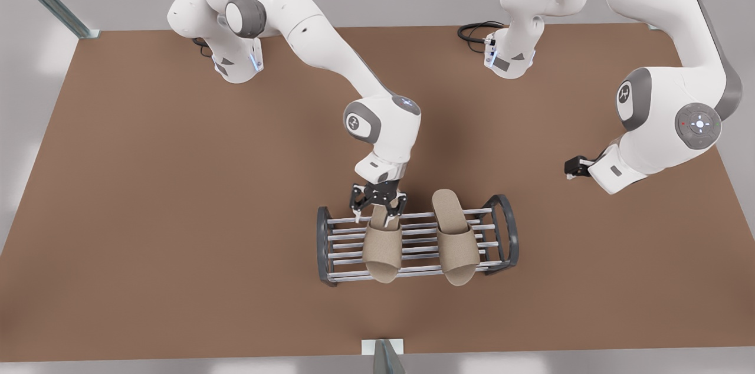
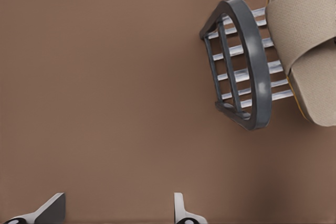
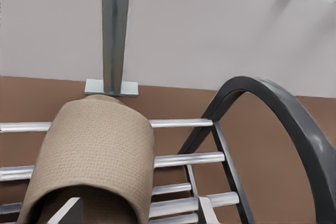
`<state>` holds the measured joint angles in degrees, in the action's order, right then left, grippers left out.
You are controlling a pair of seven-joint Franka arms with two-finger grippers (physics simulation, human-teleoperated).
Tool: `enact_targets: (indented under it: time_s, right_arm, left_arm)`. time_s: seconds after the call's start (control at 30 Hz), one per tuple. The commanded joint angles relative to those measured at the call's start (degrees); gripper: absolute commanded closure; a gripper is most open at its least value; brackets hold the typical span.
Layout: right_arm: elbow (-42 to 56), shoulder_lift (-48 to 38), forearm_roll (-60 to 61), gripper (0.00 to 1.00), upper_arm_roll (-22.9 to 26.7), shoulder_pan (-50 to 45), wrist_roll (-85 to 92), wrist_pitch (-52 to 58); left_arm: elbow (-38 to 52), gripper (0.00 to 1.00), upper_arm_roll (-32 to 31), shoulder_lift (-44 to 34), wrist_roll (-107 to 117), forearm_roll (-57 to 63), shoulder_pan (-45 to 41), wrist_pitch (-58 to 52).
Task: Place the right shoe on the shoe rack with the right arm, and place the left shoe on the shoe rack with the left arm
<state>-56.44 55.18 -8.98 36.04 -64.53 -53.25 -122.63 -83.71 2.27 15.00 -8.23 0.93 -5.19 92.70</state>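
Your right end effector (image 1: 377,204) has released the right shoe (image 1: 382,247) on the shoe rack (image 1: 326,244); the left shoe (image 1: 455,235) is lying beside it, while your left end effector (image 1: 575,167), released, is waiting off the rack's end

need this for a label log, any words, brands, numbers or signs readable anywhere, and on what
No readable words or numbers.
Small round emblem on the right arm's wrist joint cover: too small to read.
The same emblem on the left arm's joint cover: too small to read.
Slippers, shoe rack, table: no text.

both shoes (image 1: 413,241) side by side on the shoe rack (image 1: 507,232)
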Motion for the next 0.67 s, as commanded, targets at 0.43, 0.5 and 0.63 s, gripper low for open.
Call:
enact_targets:
  time_s: [0.43,0.5,0.63]
  right_arm:
    - [-27.5,-44.1,10.1,0.00,-42.0,61.1,42.7,34.3]
    - [-25.8,-43.8,10.0,0.00,-42.1,61.9,42.0,36.7]
    - [-23.9,-43.3,9.6,0.00,-41.8,62.1,42.2,38.4]
  left_arm:
    - [0.0,0.00,-0.1,-0.6,-3.8,0.2,-0.2,0.3]
    - [0.0,0.00,-0.1,-0.6,-3.8,0.2,-0.2,0.3]
    - [0.0,0.00,-0.1,-0.6,-3.9,0.2,-0.2,0.3]
